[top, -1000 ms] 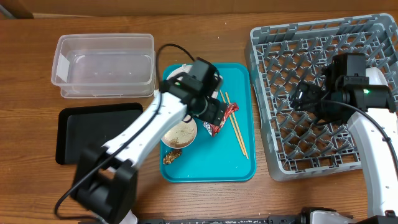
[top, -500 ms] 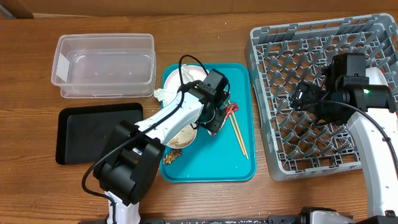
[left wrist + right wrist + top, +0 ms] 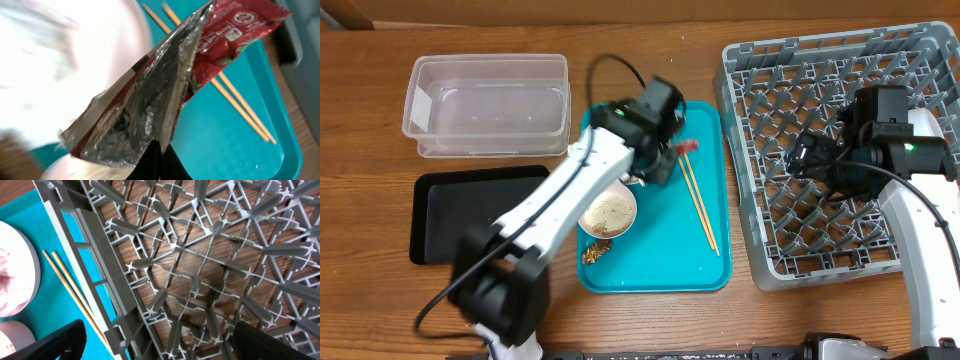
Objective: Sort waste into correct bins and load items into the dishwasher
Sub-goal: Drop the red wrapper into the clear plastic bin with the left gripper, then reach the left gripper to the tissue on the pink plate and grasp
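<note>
My left gripper is shut on the shiny red wrapper and holds it above the far half of the teal tray. In the left wrist view the wrapper hangs from the closed fingertips, red on one side and silver on the other. A small white bowl with rice and a brown food lump lie on the tray. The chopsticks lie along its right side. My right gripper hovers open over the grey dishwasher rack, holding nothing.
The clear tub stands at the back left, with the black tray in front of it. The white-pinkish plate shows beside the chopsticks in the right wrist view. Rack pegs stand below the right fingers.
The left gripper has shut on the red wrapper and lifted it off the tray, moving toward the far side. The right arm has not moved.
</note>
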`<act>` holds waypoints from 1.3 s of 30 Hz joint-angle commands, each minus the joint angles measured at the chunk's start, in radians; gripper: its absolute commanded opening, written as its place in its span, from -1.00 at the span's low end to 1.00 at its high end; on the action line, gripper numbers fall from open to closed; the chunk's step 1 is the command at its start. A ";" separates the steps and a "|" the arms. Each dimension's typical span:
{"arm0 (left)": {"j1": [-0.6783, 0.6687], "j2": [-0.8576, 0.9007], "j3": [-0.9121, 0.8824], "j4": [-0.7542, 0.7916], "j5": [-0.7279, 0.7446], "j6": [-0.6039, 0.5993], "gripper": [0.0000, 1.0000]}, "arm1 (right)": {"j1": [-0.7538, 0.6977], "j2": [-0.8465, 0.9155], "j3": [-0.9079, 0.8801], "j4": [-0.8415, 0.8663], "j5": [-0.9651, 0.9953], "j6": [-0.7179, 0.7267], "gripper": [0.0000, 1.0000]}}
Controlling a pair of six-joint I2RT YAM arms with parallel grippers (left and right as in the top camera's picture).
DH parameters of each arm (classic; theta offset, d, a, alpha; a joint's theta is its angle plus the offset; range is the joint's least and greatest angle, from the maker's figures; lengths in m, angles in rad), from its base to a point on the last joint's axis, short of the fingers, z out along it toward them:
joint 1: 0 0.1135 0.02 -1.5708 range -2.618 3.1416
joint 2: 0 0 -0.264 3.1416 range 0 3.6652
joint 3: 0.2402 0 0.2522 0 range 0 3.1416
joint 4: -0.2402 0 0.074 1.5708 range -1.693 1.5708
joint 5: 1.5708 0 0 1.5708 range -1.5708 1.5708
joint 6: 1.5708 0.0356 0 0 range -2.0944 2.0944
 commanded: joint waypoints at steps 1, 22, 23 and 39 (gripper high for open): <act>0.066 -0.089 0.067 -0.023 -0.156 -0.004 -0.92 | -0.001 -0.005 0.013 0.002 -0.002 0.004 0.91; 0.538 -0.082 0.066 0.102 -0.075 -0.101 -0.05 | -0.001 -0.005 0.013 -0.006 -0.002 0.004 0.91; 0.538 -0.082 0.066 0.103 -0.050 -0.101 -0.03 | -0.001 -0.005 0.013 -0.006 -0.002 0.004 0.91; 0.298 -0.079 -0.047 0.164 -0.015 -0.089 0.26 | -0.001 -0.005 0.013 -0.006 -0.002 0.004 0.91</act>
